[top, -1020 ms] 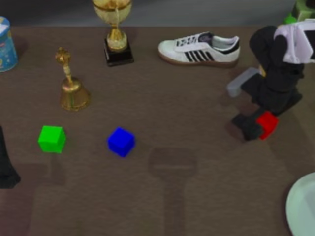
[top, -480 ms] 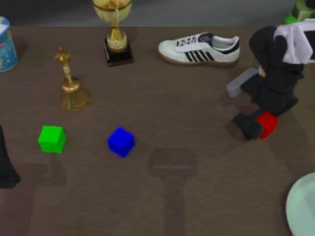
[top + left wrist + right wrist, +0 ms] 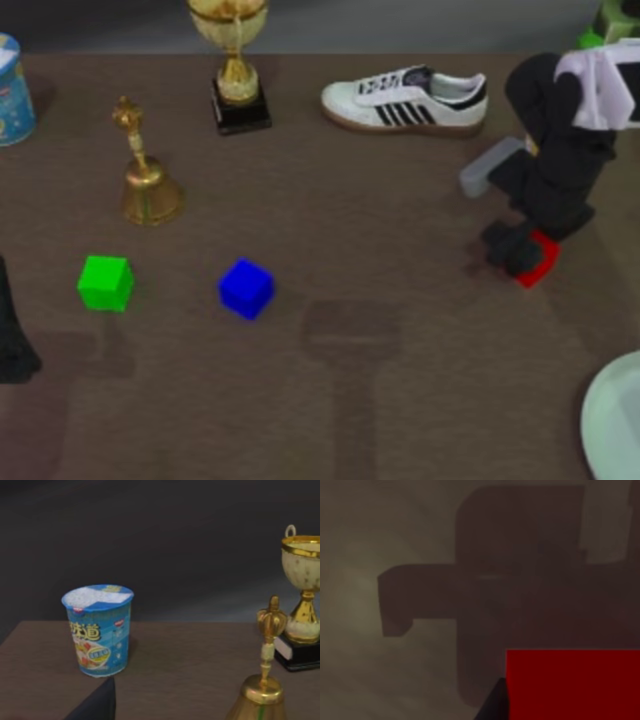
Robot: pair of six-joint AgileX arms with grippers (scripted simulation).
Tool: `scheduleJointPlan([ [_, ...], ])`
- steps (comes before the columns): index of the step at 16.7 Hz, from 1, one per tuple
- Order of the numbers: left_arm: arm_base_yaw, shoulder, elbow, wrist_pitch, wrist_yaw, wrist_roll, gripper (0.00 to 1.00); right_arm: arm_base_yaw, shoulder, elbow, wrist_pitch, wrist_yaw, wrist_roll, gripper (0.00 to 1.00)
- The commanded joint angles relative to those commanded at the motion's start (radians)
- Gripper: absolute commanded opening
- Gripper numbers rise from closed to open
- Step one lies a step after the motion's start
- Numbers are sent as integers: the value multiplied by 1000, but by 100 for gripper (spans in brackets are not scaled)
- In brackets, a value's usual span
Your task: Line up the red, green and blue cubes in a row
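Around our work stand several things that play no part in it. A white shoe (image 3: 405,100) with black stripes lies along the far edge of the table (image 3: 380,400), just beyond our right arm. A gold trophy (image 3: 233,60) on a black base stands left of the shoe, and a gold hand bell (image 3: 146,175) stands nearer the left side. A blue noodle cup (image 3: 100,630) sits at the far left corner. A pale plate (image 3: 615,420) shows at the near right edge. Nothing stands between the cubes.

The table is dull brown, with soft shadows of the arms on it, and the room behind is dark grey.

Our right gripper (image 3: 522,255) is on the right side of the table, its jaws set about the red cube (image 3: 540,262), which fills a corner of the right wrist view. We cannot tell whether the jaws press it. The green cube (image 3: 105,283) and the blue cube (image 3: 246,288) sit on the left half, well apart from each other. Our left gripper (image 3: 12,340) is parked at the left edge, and we cannot tell how its jaws stand.

Compared with a second ago, the right gripper's jaws have closed in on the red cube, hiding more of it. The green and blue cubes have not moved.
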Motion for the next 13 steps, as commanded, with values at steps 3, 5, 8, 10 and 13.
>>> scheduleJointPlan([
  [3,0,0,0,0,0,0,100,0,0,0,0,0,0,0],
  [5,0,0,0,0,0,0,100,0,0,0,0,0,0,0],
  [8,0,0,0,0,0,0,100,0,-42,20,-36,-12,9,0],
  [10,0,0,0,0,0,0,100,0,-65,57,-94,-12,12,0],
  [13,0,0,0,0,0,0,100,6,-109,117,-212,-13,9,0],
])
